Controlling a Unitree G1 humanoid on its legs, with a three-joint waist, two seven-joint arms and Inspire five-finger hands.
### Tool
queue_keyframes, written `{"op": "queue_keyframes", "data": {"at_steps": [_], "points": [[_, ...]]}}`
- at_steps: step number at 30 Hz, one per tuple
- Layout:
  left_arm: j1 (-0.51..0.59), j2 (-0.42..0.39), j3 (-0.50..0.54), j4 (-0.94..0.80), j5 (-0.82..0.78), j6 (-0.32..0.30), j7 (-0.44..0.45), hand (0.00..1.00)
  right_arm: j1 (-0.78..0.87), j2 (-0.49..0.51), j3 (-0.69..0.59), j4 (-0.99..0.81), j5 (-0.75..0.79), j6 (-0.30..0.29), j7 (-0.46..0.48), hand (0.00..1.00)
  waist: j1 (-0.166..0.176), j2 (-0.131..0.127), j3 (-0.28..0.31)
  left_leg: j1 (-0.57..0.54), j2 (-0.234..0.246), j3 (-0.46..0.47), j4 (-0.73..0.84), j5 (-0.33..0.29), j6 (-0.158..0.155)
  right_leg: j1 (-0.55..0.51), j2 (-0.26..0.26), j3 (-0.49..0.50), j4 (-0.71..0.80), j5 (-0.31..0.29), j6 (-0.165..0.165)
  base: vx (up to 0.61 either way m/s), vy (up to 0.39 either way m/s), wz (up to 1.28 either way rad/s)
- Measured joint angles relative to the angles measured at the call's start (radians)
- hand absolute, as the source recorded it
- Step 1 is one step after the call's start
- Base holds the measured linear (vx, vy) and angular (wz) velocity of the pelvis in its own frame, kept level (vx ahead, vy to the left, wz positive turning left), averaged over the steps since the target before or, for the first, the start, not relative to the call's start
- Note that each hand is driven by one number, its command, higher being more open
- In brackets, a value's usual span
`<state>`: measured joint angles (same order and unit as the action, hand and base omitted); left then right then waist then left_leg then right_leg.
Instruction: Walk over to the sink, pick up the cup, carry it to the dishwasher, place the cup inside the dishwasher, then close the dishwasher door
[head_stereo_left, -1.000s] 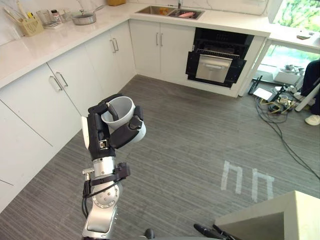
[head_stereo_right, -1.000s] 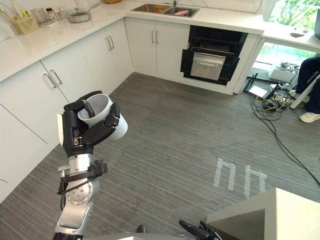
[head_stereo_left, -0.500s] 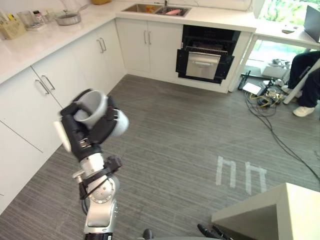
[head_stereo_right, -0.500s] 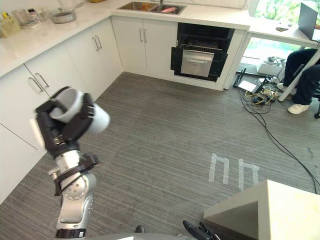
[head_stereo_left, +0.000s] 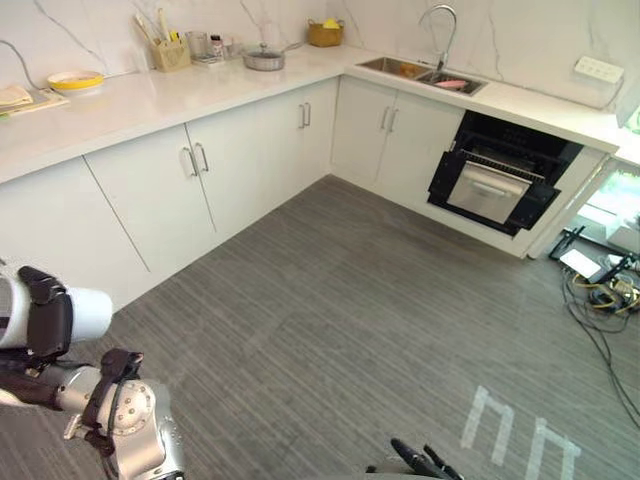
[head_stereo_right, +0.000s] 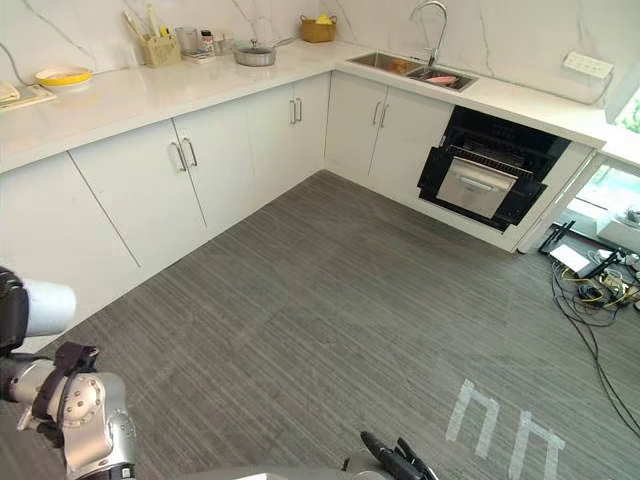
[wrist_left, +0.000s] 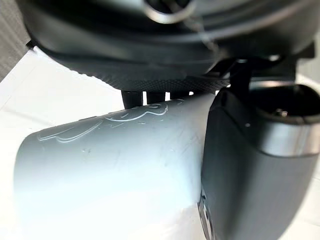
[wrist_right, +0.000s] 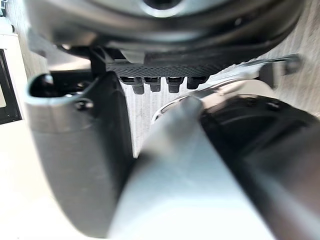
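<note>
1 white cup (wrist_left: 110, 165) was wrapped up in my left hand (head_stereo_left: 42, 322). My fingers were curled round its side, and my thumb (wrist_left: 250, 170) pressed on the other side. Nothing else was in that hand.

I think the cup was light and hard, not squishy. Its side looked smooth, so it could slip, and it might crack if it fell. The best place to hold it seemed to be round the middle of its wall, with the thumb across from the fingers. That was how I had it.

The cup was plain white and round, with faint raised lines on its side. I saw no handle. It looked tipped over sideways, and I could not see its mouth.

I held it low at my left side, above the grey floor (head_stereo_left: 330, 320) and near the white cupboards (head_stereo_left: 190, 190). The dishwasher (head_stereo_left: 495, 185) was well apart from it, across the floor, with its door hanging partly open. The sink (head_stereo_left: 420, 75) was on the counter just beside that.

My right hand (wrist_right: 80, 165) showed up close, and I could not tell if it was open or closed.
</note>
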<state>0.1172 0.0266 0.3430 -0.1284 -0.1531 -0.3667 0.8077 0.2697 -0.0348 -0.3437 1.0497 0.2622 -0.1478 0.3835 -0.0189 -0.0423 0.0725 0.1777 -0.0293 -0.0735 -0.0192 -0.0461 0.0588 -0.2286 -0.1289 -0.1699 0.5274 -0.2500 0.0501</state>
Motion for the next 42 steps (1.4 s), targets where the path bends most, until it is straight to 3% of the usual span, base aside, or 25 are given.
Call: {"op": "queue_keyframes", "data": {"at_steps": [3, 6, 8, 10, 11, 12, 14, 16, 17, 20, 22, 24, 26, 27, 29, 30, 31, 32, 33, 34, 35, 36, 39, 40, 42], "points": [[-0.012, 0.008, -0.151, -0.054, 0.020, 0.036, -0.088, 0.00, 0.009, -0.003, 0.039, -0.029, 0.030, 0.012, 0.010, 1.00, -0.014, 0.001, 0.006, 0.016, 0.046, 0.002, 0.087, -0.105, -0.024, -0.052, 0.065, 0.088, -0.219, 0.106, 0.013, 0.25, -0.176, 0.02], [-0.019, 0.025, -0.200, -0.084, 0.037, 0.048, -0.160, 0.00, 0.015, 0.002, 0.045, -0.053, 0.030, 0.035, 0.010, 1.00, -0.030, -0.008, 0.015, 0.043, 0.071, 0.047, 0.202, -0.242, -0.056, -0.024, 0.048, 0.107, -0.318, 0.166, 0.021, 0.41, -0.253, 0.01], [-0.029, 0.014, -0.198, -0.088, 0.036, 0.053, -0.174, 0.00, 0.021, -0.005, 0.013, -0.080, 0.054, 0.048, 0.024, 1.00, -0.046, 0.032, 0.022, 0.091, 0.135, 0.058, 0.202, -0.298, -0.058, -0.043, 0.082, 0.072, -0.190, 0.198, 0.015, 0.58, -0.343, 0.28], [-0.032, 0.005, -0.196, -0.109, 0.035, 0.051, -0.176, 0.00, 0.027, -0.004, 0.013, -0.089, 0.069, 0.056, 0.022, 1.00, -0.052, 0.043, 0.016, 0.151, 0.171, 0.058, 0.182, -0.317, -0.047, -0.059, 0.103, 0.043, -0.079, 0.170, -0.032, 0.53, -0.315, 0.49], [-0.040, -0.017, -0.201, -0.109, 0.034, 0.049, -0.182, 0.00, 0.024, -0.012, 0.009, -0.088, 0.070, 0.062, 0.013, 1.00, -0.060, 0.055, 0.022, 0.089, 0.193, 0.081, 0.420, -0.332, -0.074, -0.035, 0.109, 0.010, -0.038, 0.119, -0.074, 0.43, -0.229, 0.40], [-0.039, -0.031, -0.209, -0.109, 0.033, 0.049, -0.182, 0.00, 0.026, -0.016, 0.006, -0.095, 0.070, 0.067, 0.010, 1.00, -0.062, 0.064, 0.026, 0.038, 0.204, 0.091, 0.559, -0.314, -0.077, -0.012, 0.116, -0.002, -0.033, 0.097, -0.076, 0.61, -0.295, 0.57], [-0.035, -0.082, -0.243, -0.114, 0.031, 0.036, -0.184, 0.00, 0.075, -0.024, 0.003, -0.154, 0.069, 0.086, 0.007, 1.00, -0.055, 0.099, 0.022, -0.132, 0.303, 0.136, 0.924, -0.055, -0.083, 0.083, 0.155, -0.040, -0.059, 0.031, -0.088, 0.62, -0.253, 0.43], [-0.030, -0.082, -0.237, -0.120, 0.031, 0.031, -0.196, 0.00, 0.091, -0.026, 0.008, -0.159, 0.070, 0.089, 0.002, 1.00, -0.043, 0.101, 0.019, -0.222, 0.367, 0.168, 1.086, 0.098, -0.067, 0.200, 0.183, -0.040, -0.161, 0.018, -0.105, 0.57, -0.107, 0.17], [-0.030, -0.082, -0.244, -0.143, 0.031, 0.031, -0.211, 0.00, 0.094, -0.030, 0.008, -0.167, 0.071, 0.090, 0.000, 1.00, -0.042, 0.100, 0.019, -0.299, 0.360, 0.198, 1.143, -0.009, -0.063, 0.255, 0.180, -0.041, -0.213, 0.014, -0.118, 0.58, -0.071, 0.14], [-0.033, -0.081, -0.268, -0.195, 0.033, 0.001, -0.267, 0.00, 0.093, -0.053, 0.020, -0.172, 0.070, 0.084, 0.000, 1.00, -0.018, 0.081, 0.025, -0.394, 0.315, 0.368, 0.957, -0.197, -0.056, 0.381, 0.146, -0.025, -0.289, 0.026, -0.093, 0.58, -0.045, -0.06], [-0.029, -0.080, -0.285, -0.203, 0.034, -0.014, -0.270, 0.00, 0.082, -0.060, 0.045, -0.175, 0.070, 0.073, 0.000, 1.00, -0.012, 0.061, 0.015, -0.397, 0.264, 0.438, 0.708, -0.213, -0.057, 0.431, 0.110, 0.008, -0.308, 0.026, -0.092, 0.50, 0.016, -0.32], [-0.017, -0.074, -0.348, -0.239, 0.050, -0.044, -0.269, 0.00, 0.053, -0.072, 0.074, -0.179, 0.073, 0.059, 0.000, 1.00, 0.006, 0.049, 0.009, -0.421, 0.197, 0.376, 0.356, -0.083, -0.057, 0.464, 0.080, 0.097, -0.296, 0.000, -0.045, 0.68, 0.126, -0.65], [0.012, -0.062, -0.420, -0.238, 0.100, -0.067, -0.279, 0.00, 0.029, -0.064, 0.073, -0.156, 0.079, 0.060, -0.005, 1.00, 0.032, 0.036, -0.020, -0.416, 0.145, 0.296, 0.237, 0.166, -0.061, 0.501, 0.054, 0.191, -0.288, -0.038, 0.013, 0.70, 0.287, -0.65], [0.015, -0.038, -0.432, -0.223, 0.099, -0.066, -0.295, 0.00, 0.003, -0.042, 0.067, -0.119, 0.084, 0.061, -0.015, 1.00, 0.011, 0.000, -0.043, -0.398, 0.116, 0.307, 0.236, 0.159, -0.035, 0.494, 0.019, 0.208, -0.260, -0.033, 0.020, 0.72, 0.268, -0.29], [0.009, -0.023, -0.433, -0.168, 0.092, -0.066, -0.331, 0.00, -0.033, -0.013, 0.067, -0.052, 0.089, 0.063, -0.012, 1.00, -0.017, 0.005, -0.040, -0.398, 0.165, 0.272, 0.341, 0.084, -0.033, 0.465, 0.055, 0.264, -0.239, -0.028, -0.017, 0.55, 0.161, -0.29], [-0.016, -0.002, -0.420, -0.115, 0.081, -0.066, -0.356, 0.00, -0.045, 0.000, 0.050, -0.056, 0.094, 0.055, -0.015, 1.00, -0.001, -0.010, -0.010, -0.453, 0.186, 0.288, 0.558, 0.024, -0.048, 0.489, 0.052, 0.282, -0.311, 0.115, -0.020, 0.26, 0.131, -0.44], [-0.029, 0.005, -0.433, -0.082, 0.072, -0.068, -0.372, 0.00, -0.028, -0.002, 0.035, -0.047, 0.097, 0.052, -0.015, 1.00, -0.010, -0.026, -0.011, -0.450, 0.160, 0.275, 0.570, -0.027, -0.071, 0.505, 0.045, 0.287, -0.274, 0.106, -0.003, 0.24, 0.190, -0.20], [-0.038, -0.003, -0.483, -0.037, 0.064, -0.057, -0.408, 0.00, 0.003, -0.024, 0.003, -0.018, 0.110, 0.044, -0.019, 1.00, -0.022, 0.021, -0.033, -0.418, 0.132, 0.265, 0.454, -0.018, -0.047, 0.483, 0.070, 0.261, -0.156, 0.106, -0.003, 0.23, 0.230, 0.14], [-0.039, 0.015, -0.512, -0.025, 0.061, -0.058, -0.431, 0.00, 0.007, -0.025, -0.023, 0.008, 0.121, 0.039, -0.037, 1.00, -0.027, 0.000, -0.036, -0.378, 0.115, 0.289, 0.422, -0.060, -0.028, 0.422, 0.056, 0.243, 0.015, 0.104, 0.008, 0.33, 0.198, 0.02], [-0.044, 0.040, -0.537, -0.021, 0.059, -0.056, -0.455, 0.00, 0.014, -0.016, -0.036, 0.018, 0.129, 0.038, -0.042, 1.00, -0.027, -0.038, -0.029, -0.315, 0.074, 0.307, 0.361, -0.071, -0.027, 0.342, 0.010, 0.235, 0.189, 0.164, 0.094, 0.32, 0.135, -0.22], [-0.046, 0.053, -0.566, -0.021, 0.058, -0.053, -0.474, 0.00, 0.026, -0.015, -0.041, 0.031, 0.127, 0.035, -0.043, 1.00, -0.033, -0.049, -0.023, -0.246, 0.046, 0.324, 0.292, -0.073, -0.025, 0.256, -0.043, 0.196, 0.359, 0.270, 0.100, 0.34, 0.067, -0.45], [-0.053, 0.049, -0.575, -0.020, 0.063, -0.053, -0.488, 0.00, 0.031, -0.018, -0.038, 0.039, 0.121, 0.036, -0.042, 1.00, -0.040, -0.030, -0.018, -0.203, 0.051, 0.348, 0.255, -0.087, -0.027, 0.159, -0.074, 0.139, 0.448, 0.156, 0.028, 0.35, 0.097, -0.47], [-0.086, 0.052, -0.575, -0.020, 0.065, -0.047, -0.491, 0.00, 0.015, -0.015, -0.050, 0.042, 0.137, 0.035, -0.028, 1.00, -0.069, 0.028, 0.007, -0.119, 0.103, 0.394, 0.201, -0.088, -0.046, 0.049, -0.046, -0.008, 0.287, -0.011, -0.007, 0.41, 0.054, -0.54], [-0.110, 0.053, -0.575, -0.019, 0.064, -0.030, -0.505, 0.00, 0.007, -0.013, -0.055, 0.030, 0.136, 0.031, -0.019, 1.00, -0.081, 0.050, 0.018, -0.078, 0.137, 0.409, 0.181, -0.096, -0.063, 0.037, 0.009, -0.062, 0.087, -0.015, -0.014, 0.43, -0.054, -0.60], [-0.130, 0.051, -0.573, -0.019, 0.052, -0.019, -0.541, 0.00, 0.007, -0.003, -0.050, 0.021, 0.119, 0.034, -0.019, 1.00, -0.077, 0.046, 0.017, -0.014, 0.164, 0.439, 0.161, -0.115, -0.096, 0.055, 0.090, -0.093, -0.266, 0.121, -0.047, 0.46, -0.090, -0.53]]}}
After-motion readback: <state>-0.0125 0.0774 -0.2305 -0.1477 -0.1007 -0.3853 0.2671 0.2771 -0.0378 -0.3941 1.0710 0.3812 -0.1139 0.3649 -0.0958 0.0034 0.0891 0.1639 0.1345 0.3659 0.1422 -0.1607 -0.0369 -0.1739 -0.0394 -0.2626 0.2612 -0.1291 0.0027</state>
